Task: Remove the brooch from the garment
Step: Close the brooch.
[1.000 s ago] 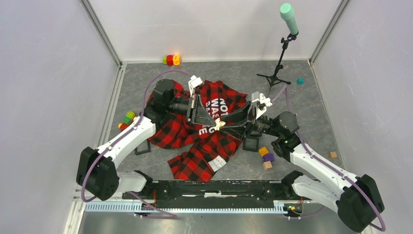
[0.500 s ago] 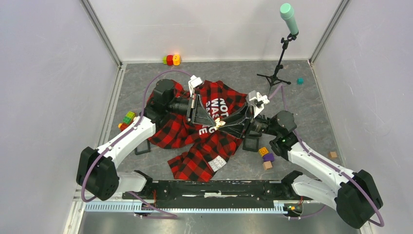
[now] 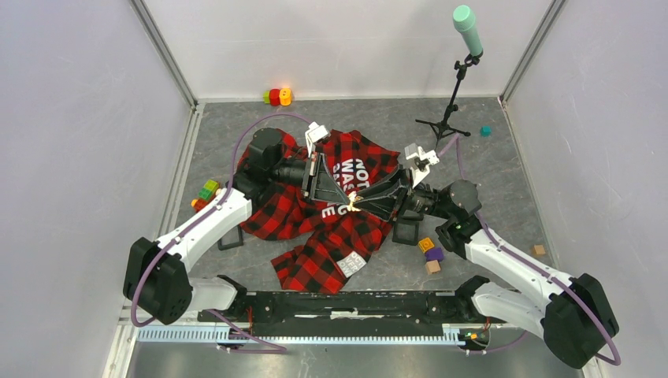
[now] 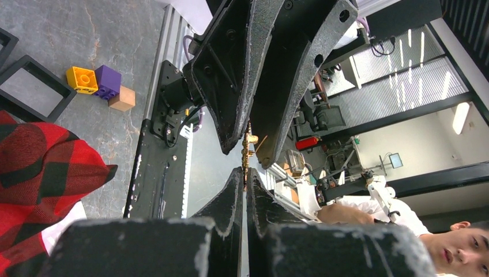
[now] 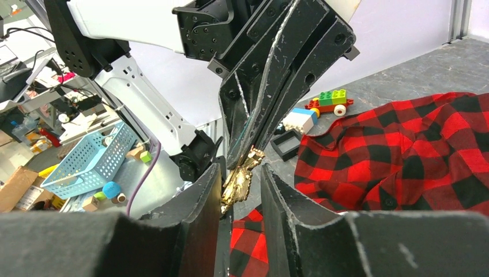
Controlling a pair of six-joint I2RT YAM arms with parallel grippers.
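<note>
Above the shirt [image 3: 366, 228], left gripper [image 4: 244, 176] pinches the brooch [image 5: 238, 180], apparently free; right gripper [image 5: 241, 168] straddles it, jaws unclamped; setting aside remains.

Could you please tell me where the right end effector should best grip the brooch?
Grip the free end of the brooch, which sticks out beyond the shut tips of the left end effector. Come from the opposite side, where the right end effector sits, jaws straddling its thin body, clear of the garment.
</note>
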